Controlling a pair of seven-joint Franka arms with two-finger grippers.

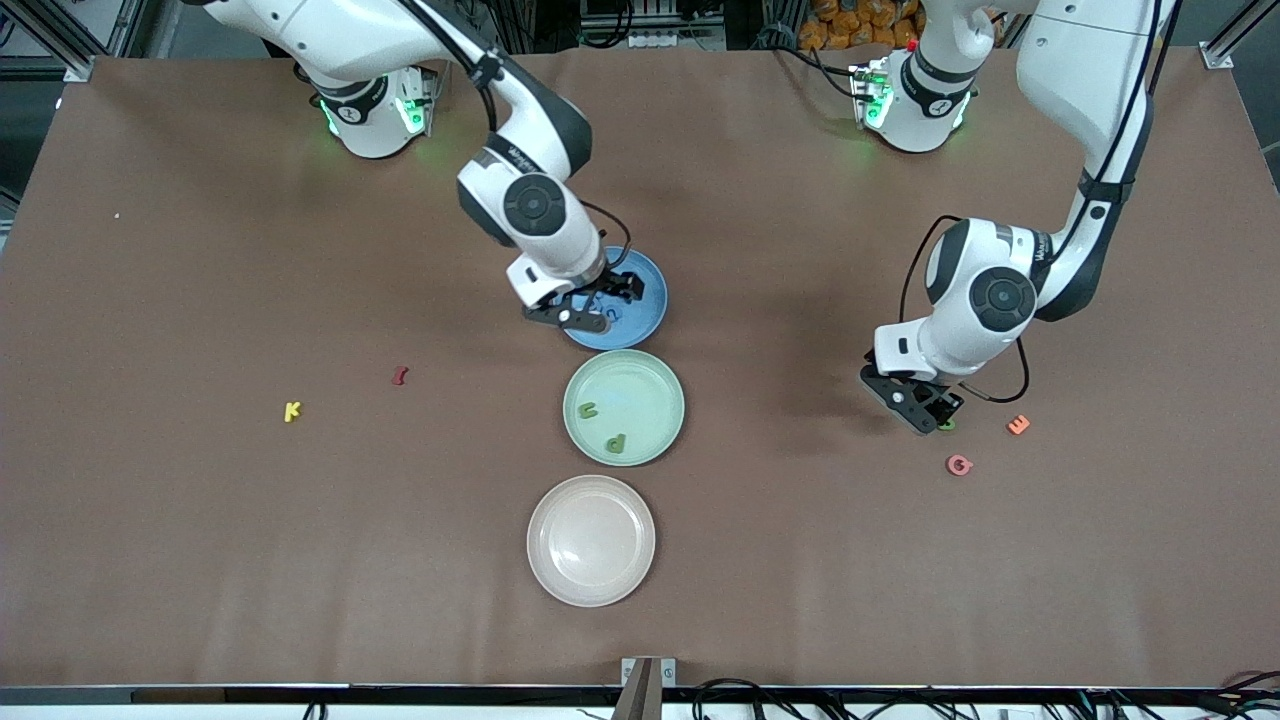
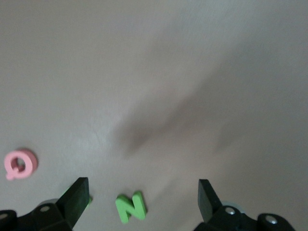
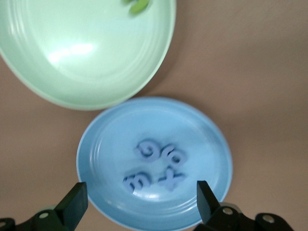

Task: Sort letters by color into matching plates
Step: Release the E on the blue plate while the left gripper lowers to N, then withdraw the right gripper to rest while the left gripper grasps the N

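Right gripper [image 3: 137, 207] hangs open over the blue plate [image 3: 96, 144] holding blue letters [image 3: 156, 166]; left gripper [image 2: 139, 199] gapes above a green letter [image 2: 131, 207].

Left pincer [image 1: 928, 412] hides green letter [image 1: 946, 425] partly.

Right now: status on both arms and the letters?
Right gripper open over blue plate, blue letters in it. Left gripper open over green N. Nothing in the way.
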